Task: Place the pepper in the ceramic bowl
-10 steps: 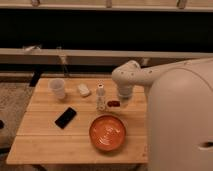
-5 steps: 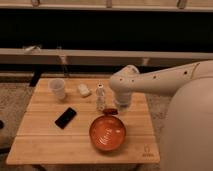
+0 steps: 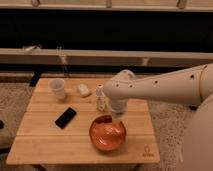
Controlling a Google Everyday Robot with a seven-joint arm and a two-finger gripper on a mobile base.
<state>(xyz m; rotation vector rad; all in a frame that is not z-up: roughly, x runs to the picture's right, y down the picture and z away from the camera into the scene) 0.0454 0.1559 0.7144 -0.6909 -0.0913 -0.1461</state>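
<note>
The ceramic bowl [image 3: 107, 135] is wide, orange-brown and glossy, and sits at the front middle of the wooden table [image 3: 45, 142]. My gripper [image 3: 116, 113] hangs from the white arm [image 3: 160, 87], which reaches in from the right. It is just above the bowl's far rim, next to a small white bottle [image 3: 101, 98]. The pepper shows just inside the bowl's far rim, under the gripper; the spot behind the bowl where it lay is covered by the gripper.
A translucent white cup [image 3: 57, 88] and a small white object [image 3: 83, 90] stand at the table's back left. A black phone [image 3: 65, 117] lies left of the bowl. A low wall and a dark rail run behind the table.
The arm has stretched out to the left. The gripper has come from the pepper's spot toward the bowl's far rim. The pepper now shows just inside the bowl's far rim.
</note>
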